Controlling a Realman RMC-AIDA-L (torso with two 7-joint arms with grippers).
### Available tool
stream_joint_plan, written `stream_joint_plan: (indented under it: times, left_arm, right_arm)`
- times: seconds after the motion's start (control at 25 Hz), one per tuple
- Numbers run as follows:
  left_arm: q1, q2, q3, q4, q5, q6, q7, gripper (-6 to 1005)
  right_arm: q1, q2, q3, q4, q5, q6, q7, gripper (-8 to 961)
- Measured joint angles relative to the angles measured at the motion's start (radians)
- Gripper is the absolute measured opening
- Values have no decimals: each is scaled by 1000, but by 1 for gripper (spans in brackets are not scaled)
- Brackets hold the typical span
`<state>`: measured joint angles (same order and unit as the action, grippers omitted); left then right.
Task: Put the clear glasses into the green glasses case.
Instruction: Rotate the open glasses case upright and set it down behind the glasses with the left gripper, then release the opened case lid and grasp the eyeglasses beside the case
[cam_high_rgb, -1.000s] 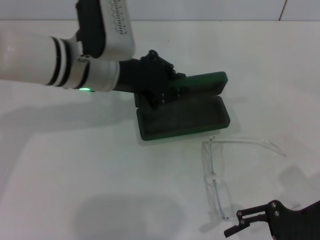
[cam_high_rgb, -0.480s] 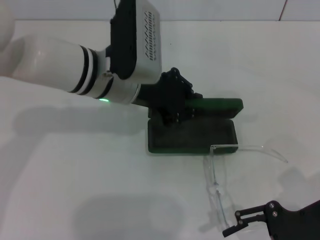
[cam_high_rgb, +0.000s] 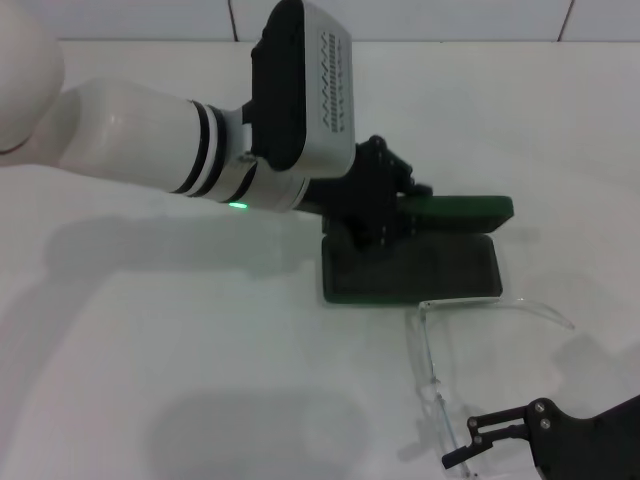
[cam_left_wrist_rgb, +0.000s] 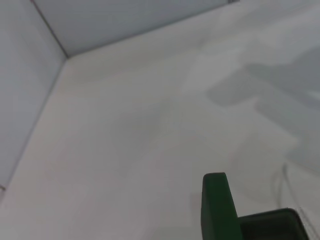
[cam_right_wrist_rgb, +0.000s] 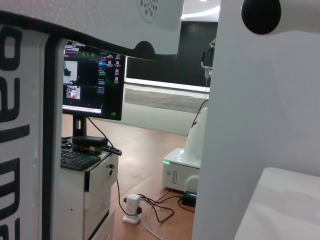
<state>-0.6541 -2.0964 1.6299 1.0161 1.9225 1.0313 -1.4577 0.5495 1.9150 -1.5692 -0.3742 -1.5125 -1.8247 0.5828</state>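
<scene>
my left pincer (cam_high_rgb: 385, 205) sits at the centre of the head view, its black fingers down on the far left end of the case (cam_high_rgb: 412, 265), where the upright lid meets the tray. the fingers look closed onto the case's back edge there, but they bunch together and i cannot tell for sure whether they are clamped or just touching. the case lies open on the white desk (cam_high_rgb: 150, 380), dark lining up, lid standing along the far side. in my left wrist view only a corner of the case (cam_left_wrist_rgb: 220, 212) shows at the lower right of the frame, with bare desk beyond it.

the glasses (cam_high_rgb: 435, 350) lie on the desk at the lower right of the head view, just in front of the case. one clear arm runs along the case's near edge, touching or just overlapping its near right corner, and stretches on to the right; the lens runs down toward the bottom of the frame.

my right pincer (cam_high_rgb: 480, 445) rests at the bottom right, fingers apart, its tips right beside the lower end of the lens; i cannot tell whether they touch it. my right wrist view shows only the room.
</scene>
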Motion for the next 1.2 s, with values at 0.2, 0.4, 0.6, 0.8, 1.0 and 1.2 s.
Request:
stream_joint_plan:
  times: [0.2, 0.4, 0.6, 0.8, 1.0, 1.2]
  left_arm:
    - [0, 2, -6, -10, -53, -10, -3, 258]
    - [15, 3, -18, 2, -77, -10, -20, 454]
    - [112, 5, -121, 55, -332, 52, 27, 576]
    - [273, 6, -233, -23, -741, 233, 185, 597]
    - [429, 5, -265, -146, -980, 268, 387, 596]
    - [461, 12, -331, -302, -1071, 391, 474, 596]
  right_arm:
    - [-3, -1, 2, 0, -11, 0, 0, 863]
    - [-6, -2, 5, 0, -10, -5, 4, 862]
    - [-10, -5, 53, 0, -9, -12, 29, 862]
    - [-6, -10, 119, -19, -9, -51, 115, 862]
    - [-14, -14, 196, -231, -22, -110, 447, 861]
    - [8, 14, 289, -609, -230, -73, 1066, 861]
